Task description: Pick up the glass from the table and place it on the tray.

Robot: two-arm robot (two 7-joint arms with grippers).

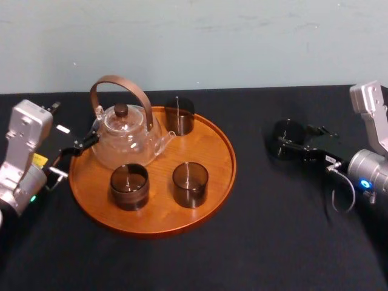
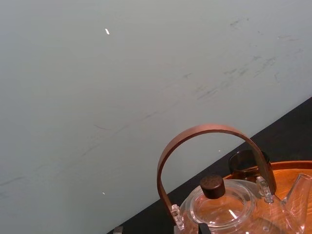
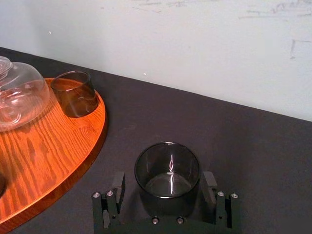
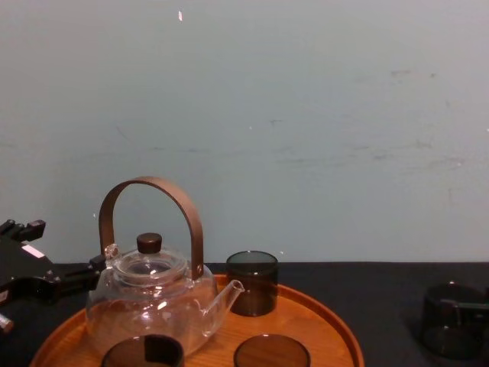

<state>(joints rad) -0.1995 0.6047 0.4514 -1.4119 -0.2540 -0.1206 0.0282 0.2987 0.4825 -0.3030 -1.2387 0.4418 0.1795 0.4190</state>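
A dark smoked glass [image 1: 286, 137] stands upright on the black table [image 1: 273, 236], to the right of the round wooden tray [image 1: 223, 159]. My right gripper [image 1: 294, 142] is open, with one finger on each side of this glass. The right wrist view shows the glass [image 3: 167, 168] between the fingers [image 3: 118, 184], with a small gap on each side. In the chest view the glass [image 4: 451, 321] sits low at the right. My left gripper [image 1: 74, 159] rests open at the tray's left edge, next to the teapot [image 1: 124, 136].
The tray carries a clear glass teapot with a curved brown handle and three dark glasses, at the back [image 1: 180, 115], front left [image 1: 129, 186] and front middle [image 1: 190, 183]. Bare wood shows on the tray's right side. A pale wall rises behind the table.
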